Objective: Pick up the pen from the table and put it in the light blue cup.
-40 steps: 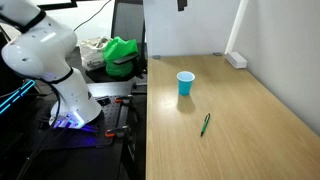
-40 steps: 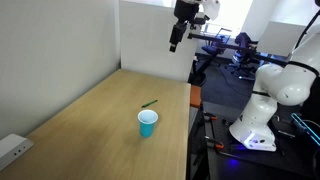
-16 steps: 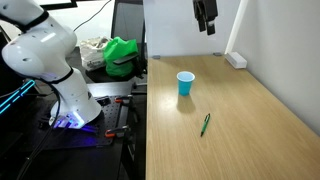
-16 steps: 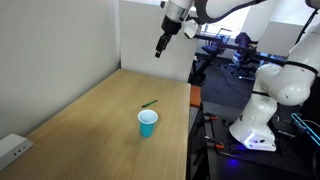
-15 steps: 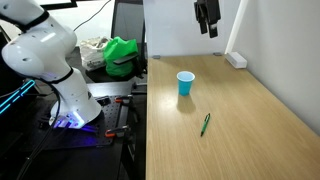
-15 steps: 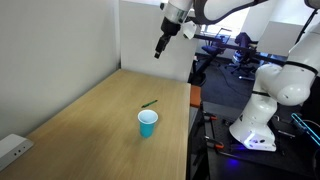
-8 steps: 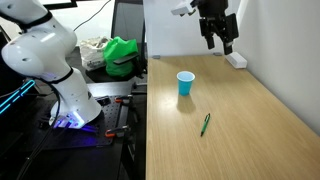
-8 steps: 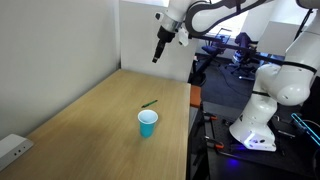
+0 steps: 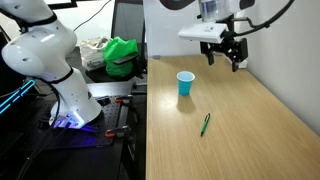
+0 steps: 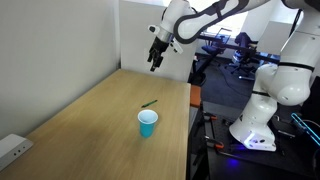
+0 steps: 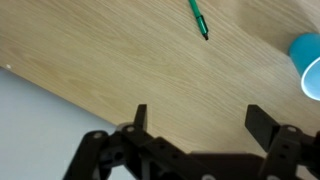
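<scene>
Nothing sits in our gripper [image 11: 200,122]: in the wrist view its jaws stand spread wide and empty, high above the table [image 11: 90,55]. We judge we are in the approach, with the grasp not yet begun. In that view the pen [image 11: 198,18] lies flat on the wood at 12 o'clock from the gripper, and the cup [image 11: 308,65] shows at 2 o'clock, at the frame's edge. In an exterior view the gripper [image 9: 225,60] hangs at 1 o'clock of the cup [image 9: 185,83], and the pen [image 9: 205,124] lies at 5 o'clock of the cup, apart from it. Next we should carry the gripper over the pen, line the jaws across its thin shaft, and descend. Against half a second ago, the gripper is lower and has turned; pen and cup have not moved.
</scene>
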Available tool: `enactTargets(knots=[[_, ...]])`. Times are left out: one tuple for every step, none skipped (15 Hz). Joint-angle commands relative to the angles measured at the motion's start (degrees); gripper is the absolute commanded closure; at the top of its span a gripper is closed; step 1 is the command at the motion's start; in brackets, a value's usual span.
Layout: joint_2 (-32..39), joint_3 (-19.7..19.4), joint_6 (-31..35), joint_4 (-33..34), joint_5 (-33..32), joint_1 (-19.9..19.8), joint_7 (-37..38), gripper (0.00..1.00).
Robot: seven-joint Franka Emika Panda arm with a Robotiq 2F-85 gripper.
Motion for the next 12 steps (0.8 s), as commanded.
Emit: enactTargets(knots=[[3.97, -0.17, 0.10, 1.73, 7.50, -0.19, -14.33, 0.00], [4.94, 0.13, -0.16, 2.07, 8.97, -0.60, -17.42, 0.00], [5.95, 0.40, -0.32, 2.47, 10.61, -1.02, -20.35, 0.00], [7.05, 0.61, -0.29, 2.89, 11.40, -1.48, -22.50, 0.00], [7.99, 0.83, -0.50, 3.25, 11.89, -1.91, -24.56, 0.00], [9.02, 1.00, -0.38, 3.65, 12.06, -2.37, -26.03, 0.00], [10.02, 1.19, -0.40, 4.07, 12.12, -2.81, -27.12, 0.00], [11.09, 1.56, -0.41, 4.57, 12.94, -3.32, -28.80, 0.00], [12.13, 1.87, -0.42, 5.08, 13.17, -3.79, -29.61, 0.00], [13.34, 2.33, -0.50, 5.74, 13.73, -4.37, -30.85, 0.00], [14.40, 2.73, -0.61, 6.28, 13.79, -4.87, -31.43, 0.00], [15.47, 3.18, -0.74, 6.79, 13.92, -5.40, -32.20, 0.00]])
